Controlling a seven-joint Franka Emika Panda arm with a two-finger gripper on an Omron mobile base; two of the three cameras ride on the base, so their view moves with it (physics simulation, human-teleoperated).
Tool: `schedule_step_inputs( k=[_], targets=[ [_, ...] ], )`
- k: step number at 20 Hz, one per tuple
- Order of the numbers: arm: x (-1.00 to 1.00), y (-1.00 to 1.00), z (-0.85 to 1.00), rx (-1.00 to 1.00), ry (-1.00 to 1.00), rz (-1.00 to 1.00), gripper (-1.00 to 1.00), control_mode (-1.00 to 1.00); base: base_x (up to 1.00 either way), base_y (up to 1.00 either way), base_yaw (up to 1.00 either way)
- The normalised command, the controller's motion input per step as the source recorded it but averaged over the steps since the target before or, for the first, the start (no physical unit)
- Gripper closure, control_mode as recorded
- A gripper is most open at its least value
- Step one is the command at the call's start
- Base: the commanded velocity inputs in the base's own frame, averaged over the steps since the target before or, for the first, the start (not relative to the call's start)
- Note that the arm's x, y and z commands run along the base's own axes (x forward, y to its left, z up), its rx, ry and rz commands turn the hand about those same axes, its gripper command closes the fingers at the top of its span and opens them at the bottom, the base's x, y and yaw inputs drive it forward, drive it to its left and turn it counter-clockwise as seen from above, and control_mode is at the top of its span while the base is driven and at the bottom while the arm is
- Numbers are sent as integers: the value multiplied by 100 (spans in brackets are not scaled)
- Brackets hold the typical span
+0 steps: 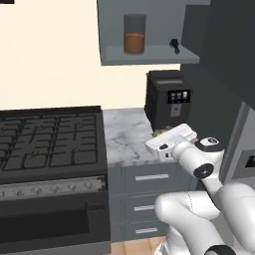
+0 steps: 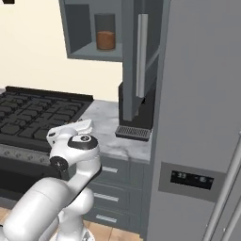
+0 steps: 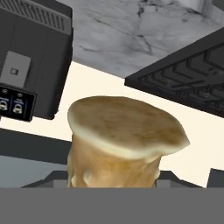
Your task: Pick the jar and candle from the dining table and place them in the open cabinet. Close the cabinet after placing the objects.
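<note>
The tan candle (image 3: 124, 127) fills the middle of the hand view, its flat top facing the camera, and my gripper (image 3: 131, 180) is shut on its sides. From the base, the hand (image 1: 171, 139) hovers over the marble counter in front of the coffee machine, with a sliver of the candle (image 1: 160, 132) at its far end. The glass jar (image 1: 134, 34) with reddish-brown filling stands on the shelf of the open cabinet (image 1: 149, 56) up on the wall. The same jar (image 2: 105, 32) sits inside the cabinet (image 2: 77, 28), whose door (image 2: 141, 47) stands open edge-on. The dining table is out of view.
A black coffee machine (image 1: 168, 99) stands on the narrow marble counter (image 1: 124, 139) under the cabinet. A black gas stove (image 1: 50, 144) lies to the left, a tall grey fridge (image 2: 202, 117) to the right. Grey drawers (image 1: 149, 199) are below. A small dark thing (image 1: 174, 46) sits on the shelf.
</note>
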Motion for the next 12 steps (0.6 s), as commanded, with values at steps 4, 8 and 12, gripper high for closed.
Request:
schedule_step_inputs(
  k=[4, 8, 12],
  targets=[
    [0, 0, 0, 0, 0, 0, 100, 100, 4, 11, 8],
    [0, 0, 0, 0, 0, 0, 100, 100, 31, 0, 0],
    [0, 0, 0, 0, 0, 0, 100, 100, 48, 0, 0]
  ],
)
